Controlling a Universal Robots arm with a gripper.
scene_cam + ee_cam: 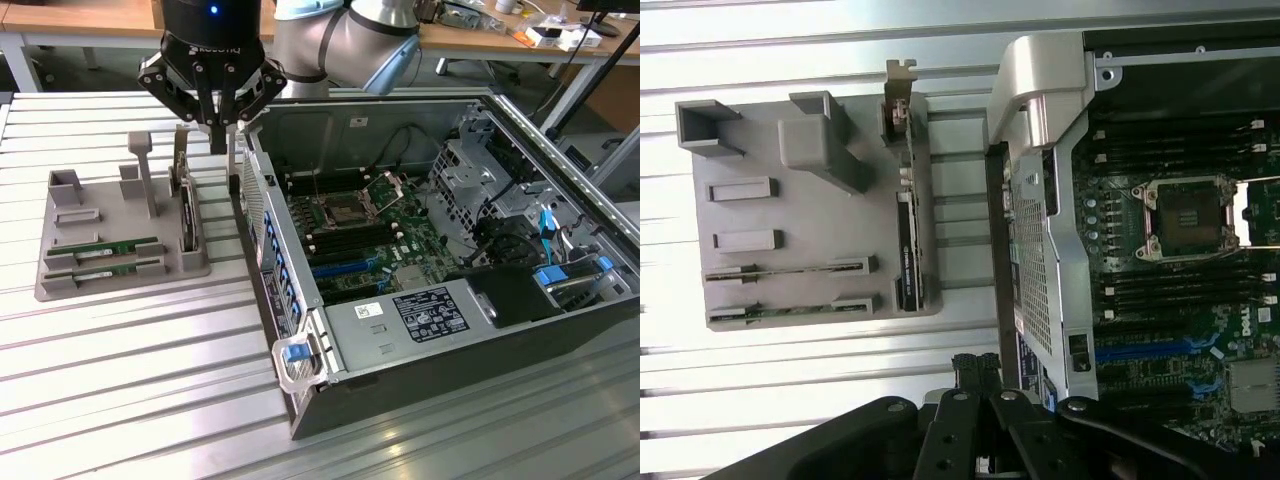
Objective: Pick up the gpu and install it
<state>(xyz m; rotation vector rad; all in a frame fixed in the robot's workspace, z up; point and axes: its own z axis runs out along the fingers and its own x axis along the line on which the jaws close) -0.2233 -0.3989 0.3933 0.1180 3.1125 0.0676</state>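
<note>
My fingers [216,138] [976,372] point straight down and are pressed together, with nothing between them. They hang above the ribbed, silver-coloured metal table [120,390] [790,385], over the narrow gap between a grey plastic holder [52,262] [790,215] and the rear wall of an open grey metal computer case [330,130] [1040,100].

The gpu is not in my fingers. Two long, thin green circuit-board sticks with white labels lie in the holder, each in its own slot, parallel and just beside each other. One stick [115,247] [790,270] is a little nearer to my fingers than the other stick [110,267] [790,310]. Neither of the two is the gpu of the task. Both are well apart from my fingers, at the far part of the holder.

Nearer to my fingers, almost below them, a dark upright card with a metal bracket [186,215] [908,230] stands at the edge of the holder. On the other side of my fingers, the case lies open, and its green motherboard [380,240] [1180,300] lies flat inside.
</note>
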